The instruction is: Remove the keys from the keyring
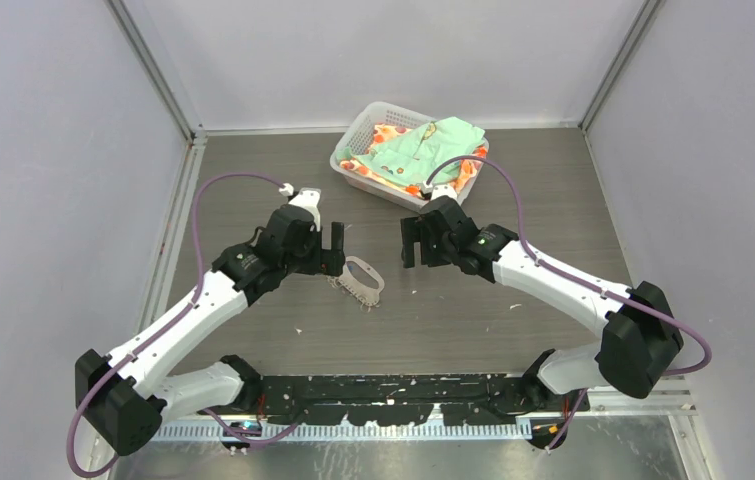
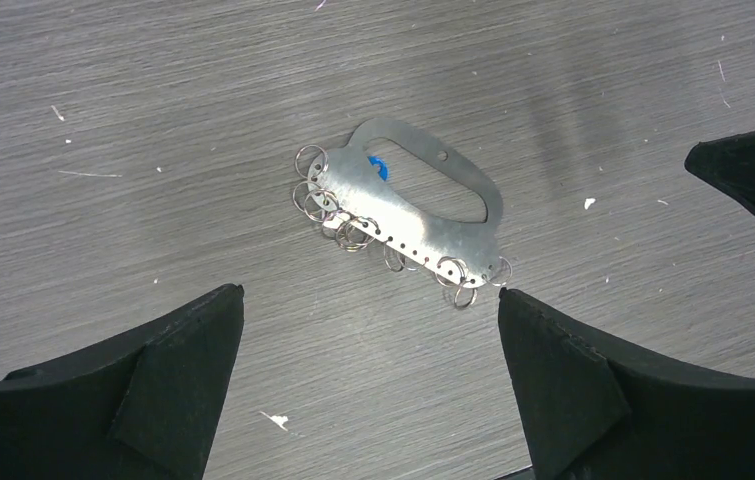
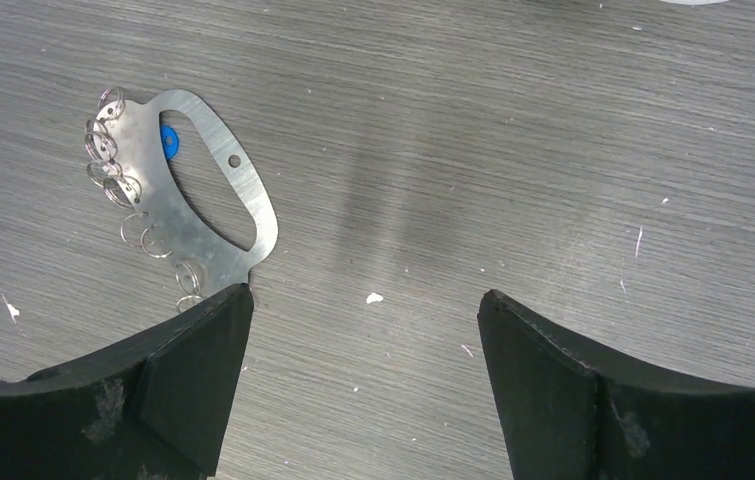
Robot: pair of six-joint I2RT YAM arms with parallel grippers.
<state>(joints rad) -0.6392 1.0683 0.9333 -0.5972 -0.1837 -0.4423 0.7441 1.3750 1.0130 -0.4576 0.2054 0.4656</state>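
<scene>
The keyring [image 1: 353, 287] lies flat on the table between both grippers: a silvery plate with an oval opening [image 2: 403, 220] [image 3: 188, 215]. Several small silvery rings [image 2: 318, 195] [image 3: 103, 150] hang from holes along one edge. Of the keys, only a bright blue head [image 2: 379, 166] [image 3: 169, 141] shows, at the end of the opening. My left gripper [image 1: 333, 247] [image 2: 370, 293] hovers open just left of the keyring, holding nothing. My right gripper [image 1: 411, 243] [image 3: 365, 293] is open and empty to its right, with its left fingertip [image 3: 223, 310] over the plate's end.
A white mesh basket [image 1: 353, 135] holding green and orange cloth [image 1: 423, 150] stands behind the right gripper. Pale specks of debris [image 3: 374, 297] dot the grey wood-grain table. One right gripper finger [image 2: 753, 175] shows at the edge of the left wrist view. Walls enclose three sides.
</scene>
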